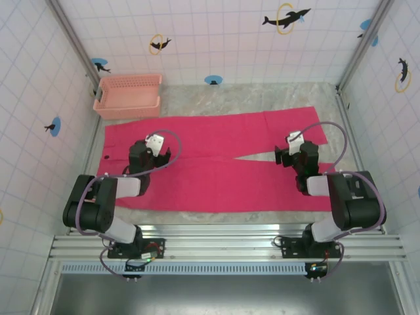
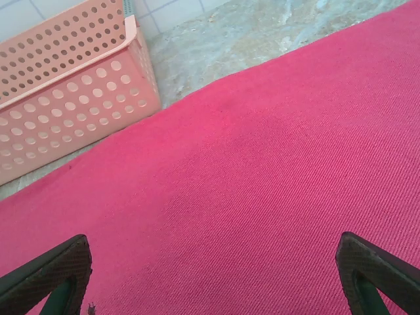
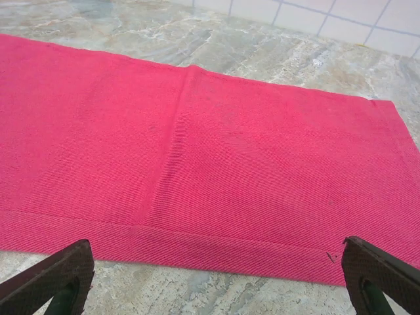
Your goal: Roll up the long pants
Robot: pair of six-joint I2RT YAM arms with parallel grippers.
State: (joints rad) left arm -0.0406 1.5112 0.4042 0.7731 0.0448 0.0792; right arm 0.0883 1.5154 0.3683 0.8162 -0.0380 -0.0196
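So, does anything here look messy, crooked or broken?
Nothing stands out. The long pants lie flat on the table, the basket sits upright far left, the left gripper and right gripper hang open above them.

1. Overhead view: bright, even white light. The walls and the bench (image 1: pixel 262 98) are lit flat, with no hot spots.
2. Only faint, soft-edged shadows sit under both arms on the long pants (image 1: pixel 216 134).
3. Left wrist view: the cloth weave is crisp mid-frame and the colour vivid. The basket (image 2: pixel 65 98) is sharp and evenly lit.
4. Left claw (image 2: pixel 210 285): its fingertips (image 2: pixel 56 272) sit dark and slightly soft in the bottom corners.
5. Right wrist view: mild sheen on the marble, far tiles a touch blurred. The right claw (image 3: pixel 213 282) tips are dark too.
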